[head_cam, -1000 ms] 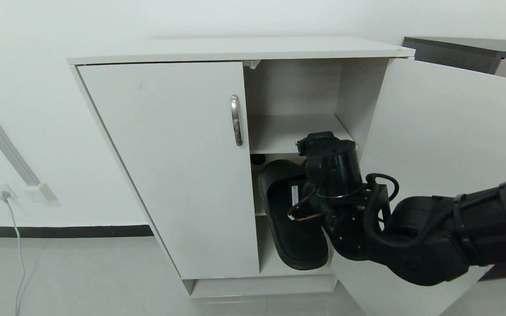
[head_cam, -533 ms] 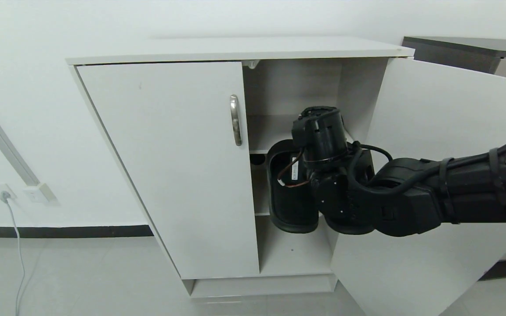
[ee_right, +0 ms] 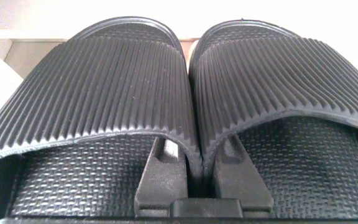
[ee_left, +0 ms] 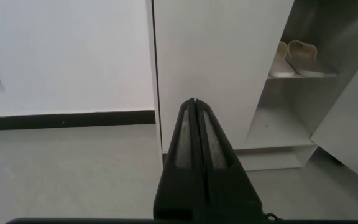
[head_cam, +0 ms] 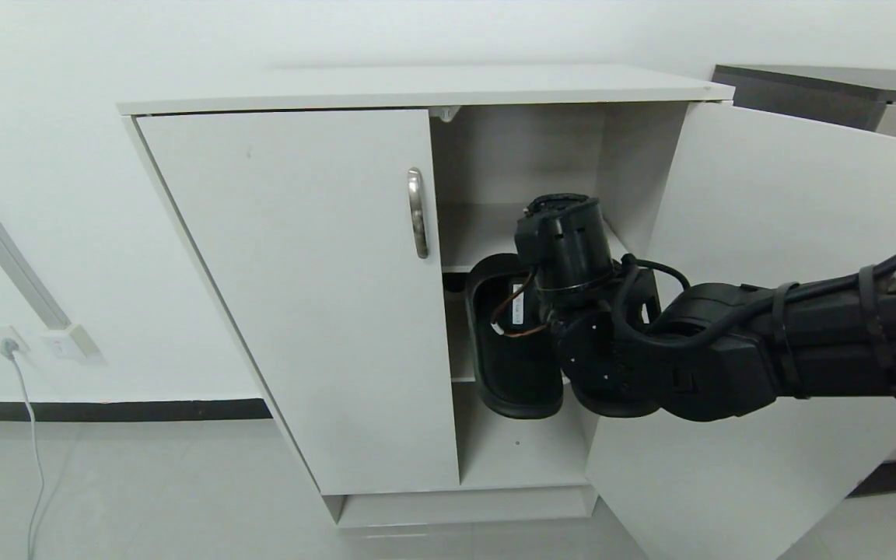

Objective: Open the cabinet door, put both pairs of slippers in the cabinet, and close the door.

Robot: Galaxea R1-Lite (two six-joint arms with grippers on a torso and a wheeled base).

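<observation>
1. The white cabinet [head_cam: 417, 82] stands against the far wall. Its right door [head_cam: 775, 233] is swung wide open and its left door [head_cam: 300, 295] is shut.
2. The black slippers [head_cam: 510, 365] hang as a pair, steeply tilted, in the open right half, just below the upper shelf [head_cam: 487, 233]. Whether they touch any shelf cannot be told.
3. The pale slippers [ee_left: 296, 57] already lie side by side on the lower shelf inside.
4. The black pair looks light and rubbery. The broad ribbed straps likely flex under pressure, while the thick soles stay fairly stiff. The ribbing should resist slipping.
5. The best hold is probably where the two straps meet. One pinch there carries both slippers, though the soles may swing below it.
6. The right gripper [ee_right: 196, 168] has one finger under each strap, clamping the adjoining inner strap edges together.
7. The left gripper [ee_left: 194, 124] points forward, well above the floor, in front of the cabinet's left door, its jaws pressed together on nothing.
</observation>
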